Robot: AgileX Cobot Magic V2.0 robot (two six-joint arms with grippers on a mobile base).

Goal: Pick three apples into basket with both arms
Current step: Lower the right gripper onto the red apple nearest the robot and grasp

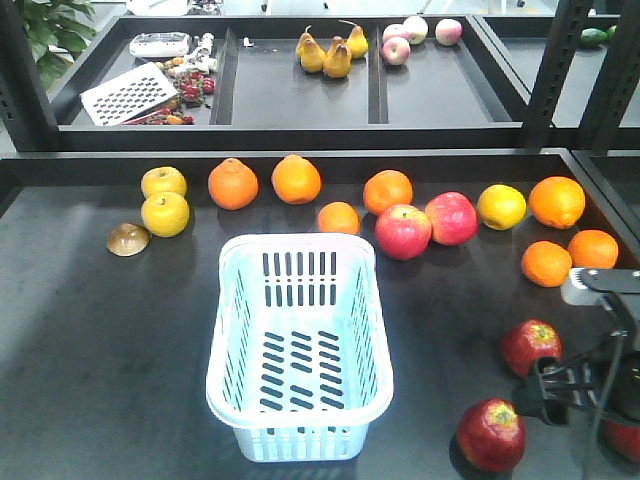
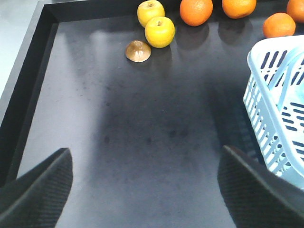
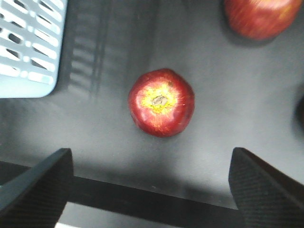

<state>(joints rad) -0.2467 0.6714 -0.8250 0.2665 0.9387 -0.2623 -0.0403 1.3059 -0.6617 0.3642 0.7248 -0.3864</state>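
The right gripper (image 3: 149,156) is held wide open and empty above one dark apple (image 3: 161,102), lower right of the empty basket (image 1: 295,242); the left gripper (image 2: 145,159) is likewise spread, holding nothing.

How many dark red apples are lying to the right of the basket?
2 clearly: the back apple and the front apple. A red sliver at the lower right corner, mostly hidden, may be a third.
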